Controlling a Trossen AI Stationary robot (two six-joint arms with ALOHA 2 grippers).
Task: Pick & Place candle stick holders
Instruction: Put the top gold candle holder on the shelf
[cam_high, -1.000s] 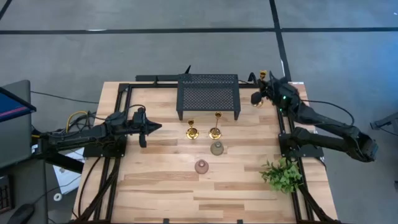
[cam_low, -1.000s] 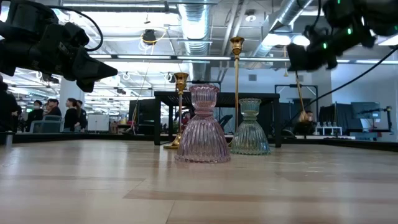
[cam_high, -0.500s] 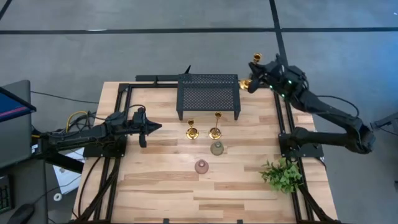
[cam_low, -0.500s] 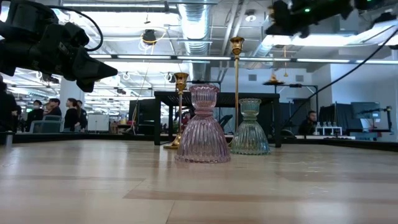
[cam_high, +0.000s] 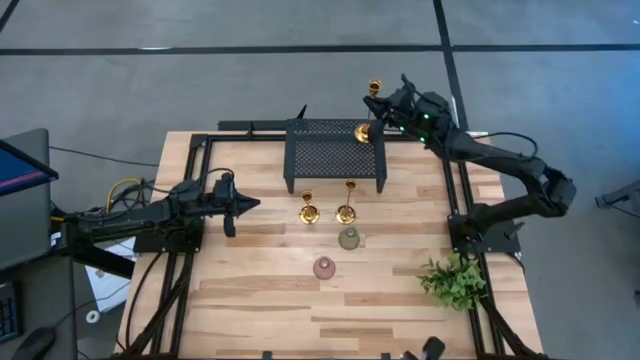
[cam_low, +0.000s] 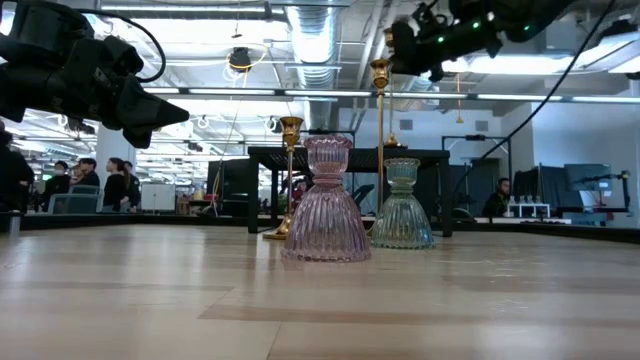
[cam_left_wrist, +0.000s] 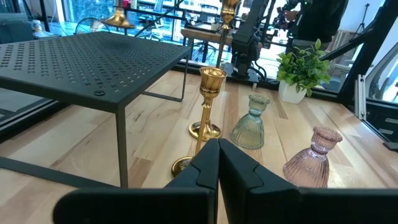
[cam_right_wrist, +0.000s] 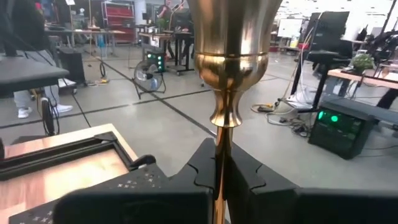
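Observation:
My right gripper (cam_high: 388, 110) is shut on a shiny gold candlestick (cam_high: 368, 112) in the air over the far right corner of the black perforated rack (cam_high: 335, 150). Two more gold candlesticks (cam_high: 308, 211) (cam_high: 346, 211) stand on their round bases in front of the rack. The grey-green holder (cam_high: 348, 238) and the pink holder (cam_high: 323, 267) stand nearer on the wood. My left gripper (cam_high: 247, 204) is shut and empty, left of the candlesticks, above the table. My right gripper pinches the candlestick's thin stem (cam_right_wrist: 219, 163) between its two fingers, just below the cup (cam_right_wrist: 233, 31). The fingers come about level from the table's right and lie across the stem. The candlestick is lifted clear, about upright, its base (cam_high: 363, 132) below the fingers.
A leafy green plant sprig (cam_high: 455, 280) stands at the near right of the table. Black frame rails (cam_high: 190, 250) run along the left and right sides. People and desks show in the room beyond the table.
My right gripper has gone up and toward the table's left along the far edge, carrying the gold candlestick from the far right corner to above the rack's far right corner. It has stayed shut on the stem.

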